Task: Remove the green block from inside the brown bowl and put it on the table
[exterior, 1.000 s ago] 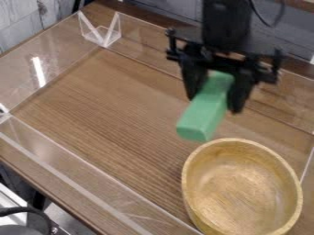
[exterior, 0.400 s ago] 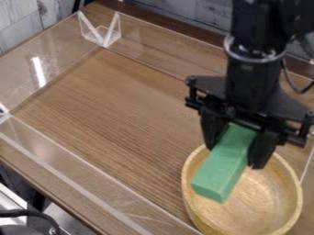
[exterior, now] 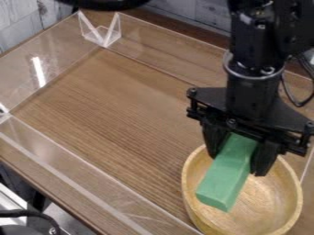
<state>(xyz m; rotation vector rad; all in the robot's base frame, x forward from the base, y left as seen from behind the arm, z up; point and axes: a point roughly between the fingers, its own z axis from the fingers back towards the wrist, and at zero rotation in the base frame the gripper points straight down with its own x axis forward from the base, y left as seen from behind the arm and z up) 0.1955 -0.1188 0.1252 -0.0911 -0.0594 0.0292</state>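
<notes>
- The end effector (exterior: 243, 138) is closed on the green block (exterior: 226, 174), gripping it near its upper end.
- The green block slants, its lower end pointing down and to the left in the view, and it appears over the brown bowl (exterior: 292, 204); whether it touches the bowl's inside cannot be told.
- The bowl is round, light tan wood with a thick rim, and sits at the lower right of the view.
- The upper part of the bowl's rim is partly hidden behind the end effector.
- The robot arm (exterior: 260, 55), dark and bulky, comes down from the upper right and covers much of the table (exterior: 105, 115) behind the bowl.
- The table is brown with fine, straight wood grain, and its bare surface spreads to the left of the bowl.
- Low clear walls (exterior: 39, 69) edge the table.
- A small clear plastic piece (exterior: 101, 29) stands at the far left corner of the table.
- Black cables (exterior: 28, 215) lie at the lower left, outside the clear wall.
</notes>
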